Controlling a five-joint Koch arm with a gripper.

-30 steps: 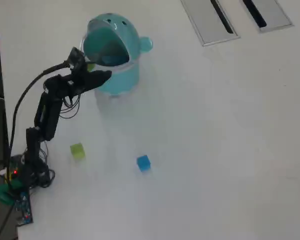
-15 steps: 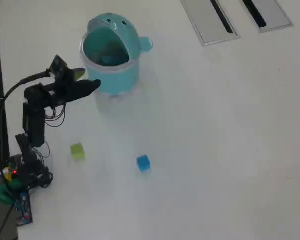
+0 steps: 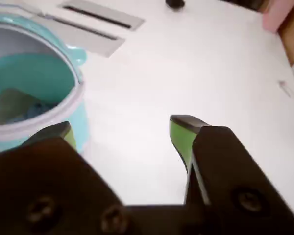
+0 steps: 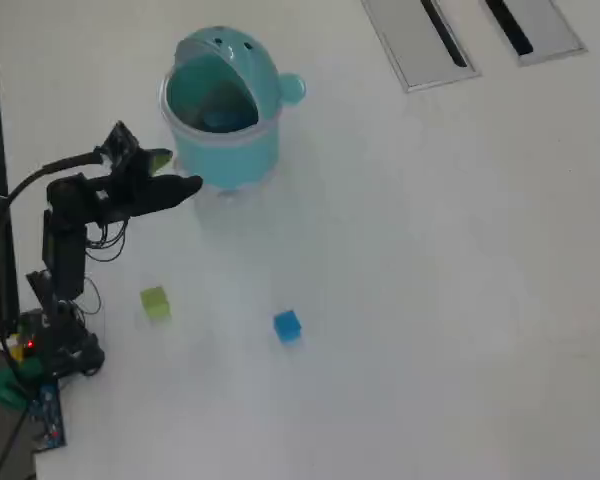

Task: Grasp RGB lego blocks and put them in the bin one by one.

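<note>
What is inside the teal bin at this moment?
Inside the bin, both views show teal walls and a dim, blurred floor, and the gripper's view also shows a dark blue, blurred thing on it. No block can be made out there; the hood and rim hide part of the interior.

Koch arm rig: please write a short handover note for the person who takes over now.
Tool: open, empty, beside the round teal plastic bin.
Small yellow-green plastic cube and small bright blue plastic cube: on the white table, apart from each other, in front of the bin in the overhead view.
Red cube: not on the table; the bin's contents are too unclear to confirm it.
Left: bin the two visible cubes, one by one.
</note>
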